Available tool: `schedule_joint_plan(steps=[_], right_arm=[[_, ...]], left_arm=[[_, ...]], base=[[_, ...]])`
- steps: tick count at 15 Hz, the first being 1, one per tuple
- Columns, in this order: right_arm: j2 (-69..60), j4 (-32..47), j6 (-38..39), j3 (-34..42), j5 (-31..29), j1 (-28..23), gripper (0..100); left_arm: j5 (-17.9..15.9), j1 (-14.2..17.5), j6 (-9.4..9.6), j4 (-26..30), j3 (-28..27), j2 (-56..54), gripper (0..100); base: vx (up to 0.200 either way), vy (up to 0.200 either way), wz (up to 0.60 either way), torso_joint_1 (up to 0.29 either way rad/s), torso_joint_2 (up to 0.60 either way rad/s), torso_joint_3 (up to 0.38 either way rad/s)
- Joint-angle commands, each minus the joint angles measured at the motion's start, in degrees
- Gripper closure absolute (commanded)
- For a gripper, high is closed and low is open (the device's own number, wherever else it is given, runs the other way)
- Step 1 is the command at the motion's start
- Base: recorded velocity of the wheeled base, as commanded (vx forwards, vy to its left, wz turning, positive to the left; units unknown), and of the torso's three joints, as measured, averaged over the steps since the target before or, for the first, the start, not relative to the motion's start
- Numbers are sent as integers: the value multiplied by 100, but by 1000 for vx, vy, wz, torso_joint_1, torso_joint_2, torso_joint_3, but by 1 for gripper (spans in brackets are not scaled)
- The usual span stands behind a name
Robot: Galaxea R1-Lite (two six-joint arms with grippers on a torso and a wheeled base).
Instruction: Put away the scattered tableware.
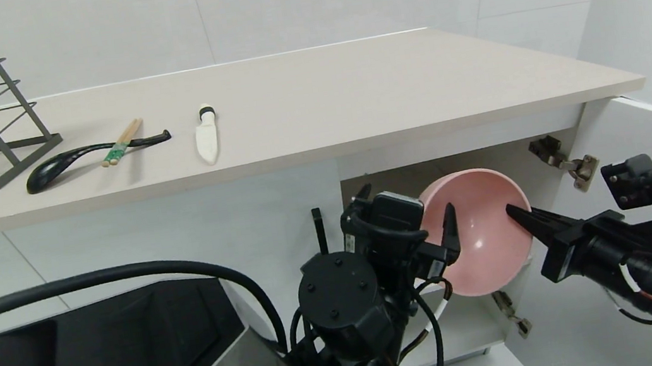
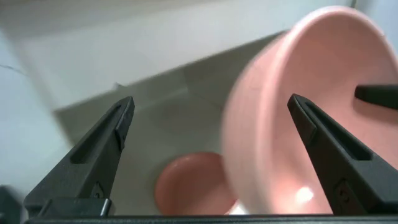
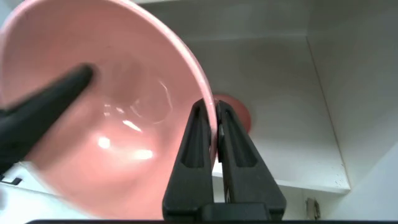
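From the head we look forward and down over the counter [image 1: 352, 96] and open cabinet [image 1: 473, 322]. Our wrist cameras sit close, both facing into that cabinet, sharing the pink bowl [image 1: 480, 238].

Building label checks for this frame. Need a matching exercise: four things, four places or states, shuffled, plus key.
1. pink bowl
2. left gripper
3. chopsticks
4. white knife

A. lying across the black spoon handle
B. open, beside the bowl
C. alone on the countertop, right of the spoon
D. rim pinched by the right gripper

Pairs: 1-D, 2-B, 3-A, 4-C
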Motion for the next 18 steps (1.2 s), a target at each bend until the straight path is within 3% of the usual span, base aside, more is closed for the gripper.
schedule_joint_plan(steps=[1,7,10,13,15,16,17,18], right_arm=[[31,-1,-5,24,-24,-8,100],[75,-1,-40,156,-24,107,100],[84,-1,-119,261,-24,142,100],[102,-1,-119,305,-24,151,100],[119,-1,-111,314,-24,247,100],[110,-1,-111,323,-24,326,100],[110,-1,-111,358,-24,379,100],[110,-1,-111,393,-24,405,100]], left_arm=[[-48,-127,5,-8,534,-518,0],[-997,-223,-21,-8,2222,-1783,0],[-1516,-30,23,-8,2898,-2460,0],[-2931,796,49,-8,3821,-3207,0],[-4399,1446,-30,-8,4454,-3506,0],[-4908,1640,-39,-8,4656,-3541,0],[-5278,1842,-48,-8,4832,-3559,0],[-5427,2044,-30,-8,5052,-3524,0]], base=[[0,0,0,0,0,0],[0,0,0,0,0,0],[0,0,0,0,0,0],[0,0,0,0,0,0],[0,0,0,0,0,0],[0,0,0,0,0,0],[0,0,0,0,0,0],[0,0,0,0,0,0]])
